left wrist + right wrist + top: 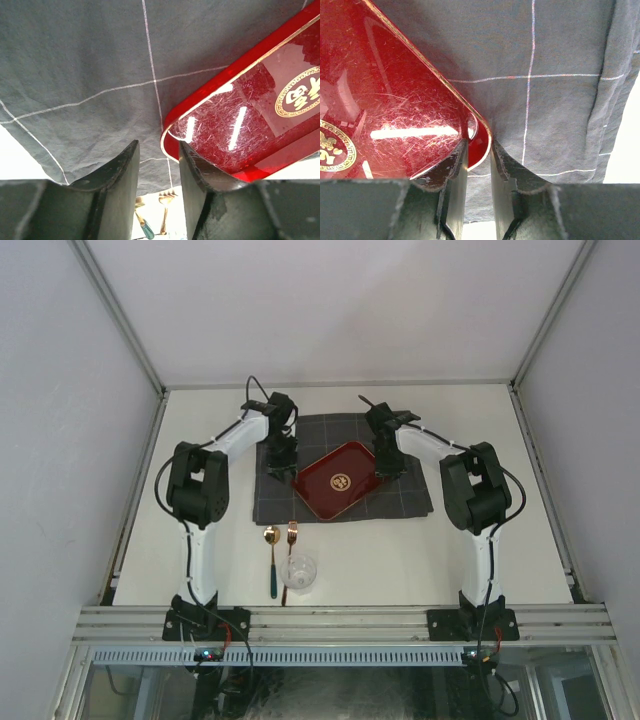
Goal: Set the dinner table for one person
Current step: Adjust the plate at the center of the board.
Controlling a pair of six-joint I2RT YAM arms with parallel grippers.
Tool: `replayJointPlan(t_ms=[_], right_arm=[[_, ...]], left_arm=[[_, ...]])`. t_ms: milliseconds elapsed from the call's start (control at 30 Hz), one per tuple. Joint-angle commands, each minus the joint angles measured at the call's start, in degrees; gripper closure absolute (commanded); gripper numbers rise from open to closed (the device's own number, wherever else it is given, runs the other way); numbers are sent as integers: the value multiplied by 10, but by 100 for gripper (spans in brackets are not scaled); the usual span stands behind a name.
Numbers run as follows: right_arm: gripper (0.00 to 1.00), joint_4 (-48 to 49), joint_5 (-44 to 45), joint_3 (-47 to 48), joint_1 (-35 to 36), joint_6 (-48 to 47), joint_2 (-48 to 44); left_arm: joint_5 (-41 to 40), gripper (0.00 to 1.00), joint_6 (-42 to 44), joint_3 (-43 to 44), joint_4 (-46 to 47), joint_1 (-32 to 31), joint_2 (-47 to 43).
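White walls and an aluminium frame close in the bench [430, 560], a large, plain, off-white flat top with a metal rail along its near edge. It fills the floor of the enclosure and carries everything. A dark grey checked cloth [330, 435] lies toward its far middle, and a red tray [340, 480] sits askew on the cloth. Near the front edge, a spoon [272, 560], a fork [290, 550] and a glass [298, 573] lie close together. The step in hand looks like a two-armed handling of the tray. The right claw [479, 145] is closing on the rim at one corner. The left claw [157, 147] stands released, straddling the opposite corner with cloth showing in the gap and the rim against one finger only. To do this well, the left claw should probably bite the rim fully before anything moves. Both arms should then lift together and level, since one-sided pulling could twist the tray or drag and wrinkle the cloth beneath.
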Motion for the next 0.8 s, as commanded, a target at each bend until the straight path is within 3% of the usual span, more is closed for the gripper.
replayJointPlan(t_ms=[0,233,400,767], right_arm=[[78,4,-14,16,2,11,9],[84,3,-13,20,2,10,6],[100,2,-16,22,2,9,8],[100,-2,-17,37,5,2,6]], left_arm=[[4,61,-3,-7,7,-3,3],[4,77,-1,-11,9,-2,8],[5,87,0,-11,9,-3,12],[7,100,-1,-9,11,-3,0]])
